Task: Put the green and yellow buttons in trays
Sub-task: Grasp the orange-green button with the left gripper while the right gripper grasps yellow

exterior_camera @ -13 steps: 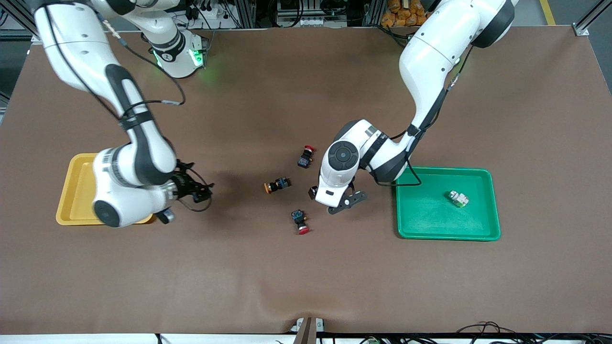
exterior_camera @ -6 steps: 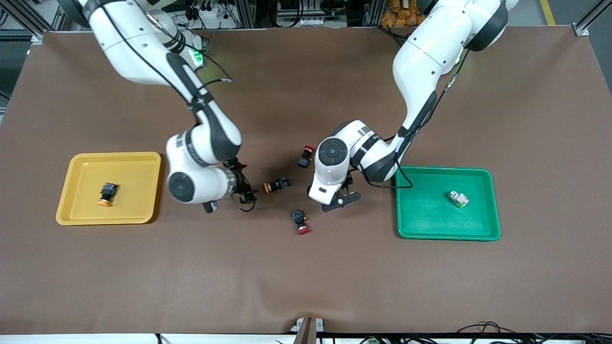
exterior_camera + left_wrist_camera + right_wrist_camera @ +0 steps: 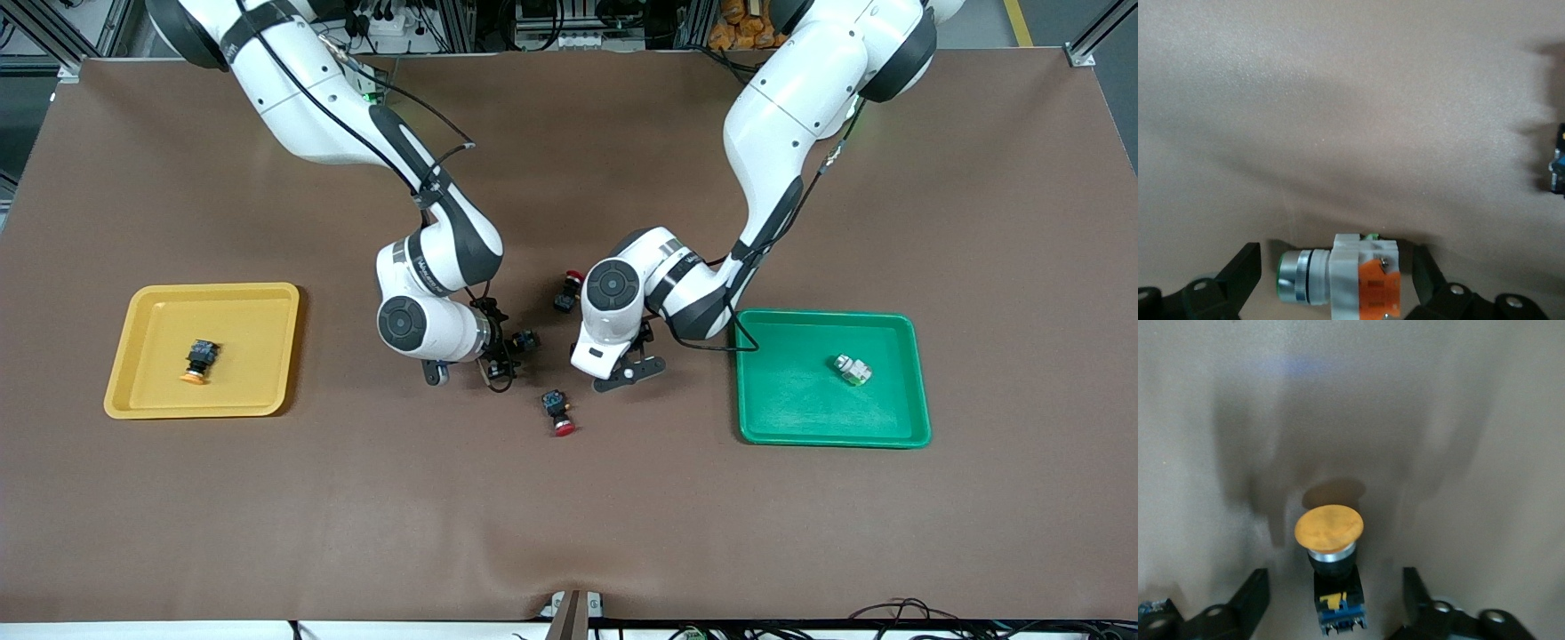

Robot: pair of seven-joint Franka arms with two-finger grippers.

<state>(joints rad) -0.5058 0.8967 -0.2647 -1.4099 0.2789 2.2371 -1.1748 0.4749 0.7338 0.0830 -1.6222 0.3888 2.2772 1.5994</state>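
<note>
Swung in from the yellow tray [image 3: 133, 356], the right hand [image 3: 1335, 600] spreads wide around a yellow button [image 3: 1329, 532] on the desk [image 3: 569, 516], ready to grasp, while the left hand [image 3: 1338, 283], wide, straddles a white button [image 3: 1338, 279].

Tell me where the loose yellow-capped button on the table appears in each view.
Front view: yellow-capped button, mostly hidden under the right gripper, mid-table.
Right wrist view: the button lies between that gripper's open fingers.
Left wrist view: not identifiable; the left gripper straddles a white button.
Shared landmark: the right gripper.
</note>
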